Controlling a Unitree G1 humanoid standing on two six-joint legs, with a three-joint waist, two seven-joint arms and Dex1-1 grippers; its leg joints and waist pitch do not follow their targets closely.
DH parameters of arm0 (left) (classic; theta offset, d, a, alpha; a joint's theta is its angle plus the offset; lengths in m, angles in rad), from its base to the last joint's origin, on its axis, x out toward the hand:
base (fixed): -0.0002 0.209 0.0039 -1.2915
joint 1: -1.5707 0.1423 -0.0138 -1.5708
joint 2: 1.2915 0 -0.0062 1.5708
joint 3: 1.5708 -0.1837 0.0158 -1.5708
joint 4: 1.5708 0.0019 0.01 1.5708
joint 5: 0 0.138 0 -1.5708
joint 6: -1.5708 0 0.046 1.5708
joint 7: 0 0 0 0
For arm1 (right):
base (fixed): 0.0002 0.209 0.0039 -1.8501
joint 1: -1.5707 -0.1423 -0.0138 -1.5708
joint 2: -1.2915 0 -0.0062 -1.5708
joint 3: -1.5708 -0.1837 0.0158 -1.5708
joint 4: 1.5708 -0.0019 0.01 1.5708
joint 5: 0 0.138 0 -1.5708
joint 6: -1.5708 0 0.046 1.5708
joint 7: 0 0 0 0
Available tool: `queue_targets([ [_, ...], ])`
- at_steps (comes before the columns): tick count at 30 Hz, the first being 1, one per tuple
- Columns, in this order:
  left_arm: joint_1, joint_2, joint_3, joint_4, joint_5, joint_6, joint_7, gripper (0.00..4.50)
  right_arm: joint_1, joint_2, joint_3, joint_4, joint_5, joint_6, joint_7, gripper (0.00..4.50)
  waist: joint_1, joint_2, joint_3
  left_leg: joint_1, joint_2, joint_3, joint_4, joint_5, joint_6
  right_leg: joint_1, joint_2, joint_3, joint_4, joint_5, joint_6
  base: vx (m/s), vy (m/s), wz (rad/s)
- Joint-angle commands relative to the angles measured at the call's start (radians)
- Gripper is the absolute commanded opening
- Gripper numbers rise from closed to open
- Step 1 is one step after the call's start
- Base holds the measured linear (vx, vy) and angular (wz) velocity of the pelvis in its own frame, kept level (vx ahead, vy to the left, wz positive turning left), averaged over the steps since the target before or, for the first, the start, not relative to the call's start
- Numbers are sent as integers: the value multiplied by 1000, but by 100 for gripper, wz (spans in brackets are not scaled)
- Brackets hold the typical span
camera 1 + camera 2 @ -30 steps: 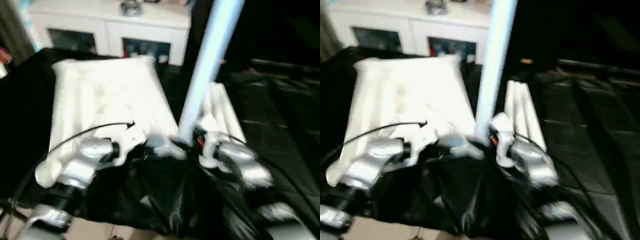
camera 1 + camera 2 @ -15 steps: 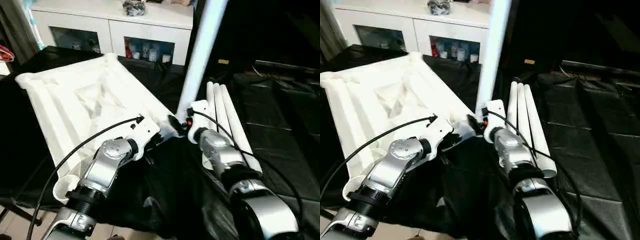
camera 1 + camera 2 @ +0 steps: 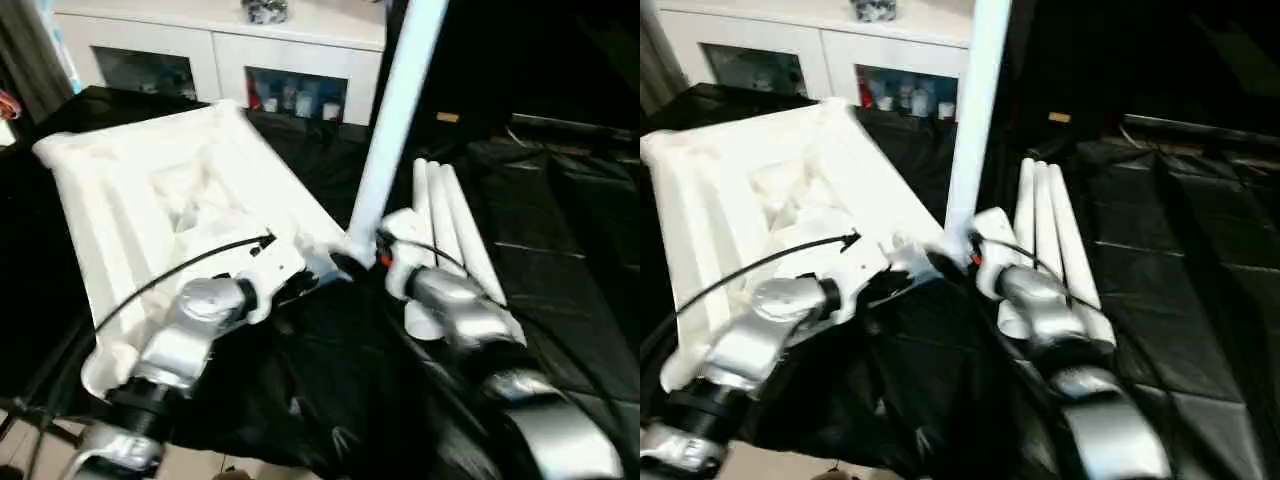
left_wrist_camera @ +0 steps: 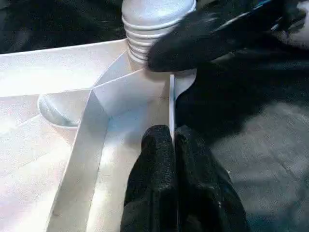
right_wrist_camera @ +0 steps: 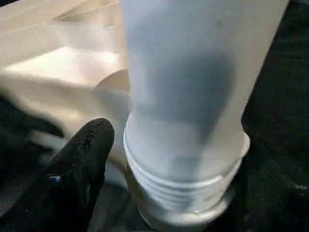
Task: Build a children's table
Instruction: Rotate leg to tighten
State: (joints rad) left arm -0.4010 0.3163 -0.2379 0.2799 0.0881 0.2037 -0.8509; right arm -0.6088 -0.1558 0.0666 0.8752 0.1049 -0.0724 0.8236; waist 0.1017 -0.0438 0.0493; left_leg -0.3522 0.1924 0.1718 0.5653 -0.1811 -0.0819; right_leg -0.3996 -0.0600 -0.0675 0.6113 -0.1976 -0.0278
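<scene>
With one leg [image 3: 395, 120] standing upright in the near corner socket of the upturned tabletop [image 3: 150, 200], three legs [image 3: 450, 235] lie unfitted just beside it, while the left gripper [image 4: 173, 145] pinches its rim and the right gripper [image 3: 372, 258] stands spread beside the socket.

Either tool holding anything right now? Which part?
The left tool is pinched shut on the tabletop's thin edge wall, near the corner socket holding the upright leg. The right tool sits by that leg's threaded base; whether it grips is unclear.
</scene>
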Motion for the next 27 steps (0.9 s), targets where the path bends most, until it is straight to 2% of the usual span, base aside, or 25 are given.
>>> queue_targets([
  [1, 0, -9, -48, -24, -47, -51, -78, 0, 36, -4, 90, -65, -3, 26, 158, 391, 5, 7, -60, 2, 42, -7, -52, -127, 88, 57, -83, 52, -59, -35, -225, 0, 0, 0],
  [3, 0, -2, -49, -24, -54, -58, -97, 0, 45, -16, 96, -85, 2, 33, 185, 391, 5, 6, -59, 2, 44, -7, -55, -143, 82, 55, -84, 53, -61, -61, -226, 0, 0, 0],
  [4, 1, 8, -50, -22, -62, -67, -120, 0, 58, -33, 105, -117, 7, 46, 227, 391, 10, 9, -58, 5, 45, -6, -55, -157, 74, 55, -85, 53, -66, -96, -223, 0, 0, 0],
  [9, 0, 59, -59, -1, -99, -108, -252, 0, 122, -128, 178, -270, -5, 82, 378, 391, 22, 8, -58, 5, 46, -6, -54, -151, 72, 55, -82, 52, -63, -90, -212, 0, 0, 0],
  [13, -3, 82, -64, 5, -110, -118, -303, 0, 146, -153, 195, -316, -6, 102, 413, 375, 28, 5, -57, 4, 45, -6, -55, -157, 67, 55, -83, 52, -65, -113, -204, 0, 0, 0],
  [14, -3, 87, -64, 6, -111, -120, -314, 0, 151, -159, 198, -326, -7, 107, 422, 356, 26, 6, -58, 4, 45, -6, -55, -159, 64, 54, -83, 52, -64, -120, -204, 0, 0, 0],
  [17, -8, 99, -65, 14, -114, -127, -338, 0, 164, -166, 199, -350, -3, 120, 432, 340, 26, 4, -56, 5, 44, -7, -55, -164, 59, 54, -83, 53, -67, -140, -200, 0, 0, 0],
  [21, -14, 108, -63, 31, -120, -136, -355, 0, 182, -173, 204, -392, 20, 162, 451, 299, 28, 4, -59, 5, 45, -6, -54, -150, 60, 54, -82, 52, -63, -112, -201, 0, 0, 0],
  [27, -5, 89, -48, 30, -121, -119, -324, 0, 193, -119, 182, -372, 40, 197, 400, 282, 28, 3, -58, 4, 44, -6, -54, -154, 55, 55, -84, 52, -65, -135, -198, 0, 0, 0],
])
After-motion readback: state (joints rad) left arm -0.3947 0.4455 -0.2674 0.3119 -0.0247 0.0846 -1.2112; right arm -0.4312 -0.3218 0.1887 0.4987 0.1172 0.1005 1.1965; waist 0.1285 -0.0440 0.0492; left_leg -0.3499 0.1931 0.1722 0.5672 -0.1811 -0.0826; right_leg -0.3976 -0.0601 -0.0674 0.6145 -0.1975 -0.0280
